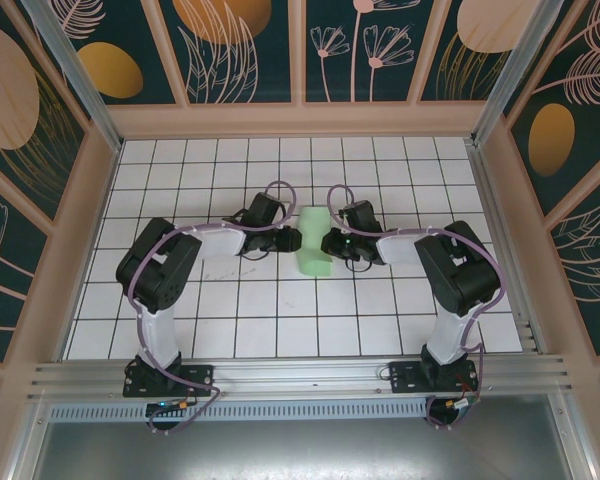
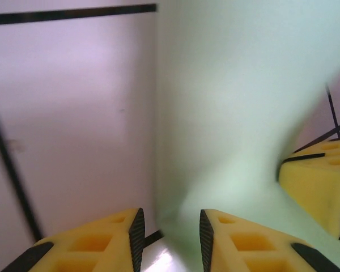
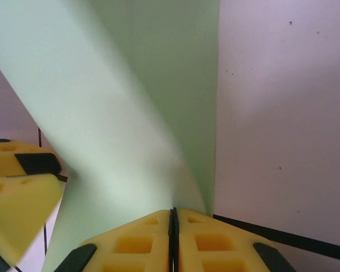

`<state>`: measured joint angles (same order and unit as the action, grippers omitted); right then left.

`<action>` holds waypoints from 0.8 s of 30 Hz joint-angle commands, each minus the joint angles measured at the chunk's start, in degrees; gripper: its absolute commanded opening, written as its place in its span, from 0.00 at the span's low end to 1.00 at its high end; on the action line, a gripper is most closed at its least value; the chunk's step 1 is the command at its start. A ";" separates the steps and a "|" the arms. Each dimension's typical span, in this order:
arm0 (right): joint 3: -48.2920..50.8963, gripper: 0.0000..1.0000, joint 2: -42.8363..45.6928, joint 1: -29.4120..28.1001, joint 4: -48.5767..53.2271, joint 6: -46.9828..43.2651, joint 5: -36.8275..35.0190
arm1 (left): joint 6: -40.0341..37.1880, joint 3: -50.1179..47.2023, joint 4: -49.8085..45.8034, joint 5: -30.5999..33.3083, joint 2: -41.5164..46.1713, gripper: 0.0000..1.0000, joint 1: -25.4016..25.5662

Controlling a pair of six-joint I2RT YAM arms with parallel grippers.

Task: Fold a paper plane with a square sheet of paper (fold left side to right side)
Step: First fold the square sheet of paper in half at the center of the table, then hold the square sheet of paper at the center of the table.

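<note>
Pinching the square sheet of paper (image 1: 313,248), partly folded at the middle of the table (image 1: 230,320), in the tightly pressed fingers of the right gripper (image 3: 173,211); straddling its edge with the spread left gripper (image 2: 170,220). Probably calling for squaring the edges before pressing the crease flat.

I see a white bench (image 1: 230,320) ruled with dark grid lines. Teal leaf-print wall panels (image 1: 250,50) surround it; an aluminium rail (image 1: 300,372) runs along the near edge.
</note>
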<state>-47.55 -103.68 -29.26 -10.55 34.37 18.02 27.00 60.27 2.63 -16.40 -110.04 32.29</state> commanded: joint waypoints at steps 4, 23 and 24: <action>0.58 0.13 -2.23 -0.54 4.97 -1.15 -2.55 | 1.17 -2.04 5.84 -7.36 5.53 0.35 -1.10; 0.22 0.13 -1.95 -0.63 5.09 -1.15 -2.12 | 5.04 -5.86 14.28 -12.01 -2.72 0.34 0.92; 0.10 0.13 -1.93 -0.63 5.08 -1.15 -2.11 | 4.91 -6.24 14.17 -11.85 -2.64 0.34 0.88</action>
<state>-47.62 -103.68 -29.36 -10.48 34.37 17.91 32.03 55.72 16.47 -28.45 -112.03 33.01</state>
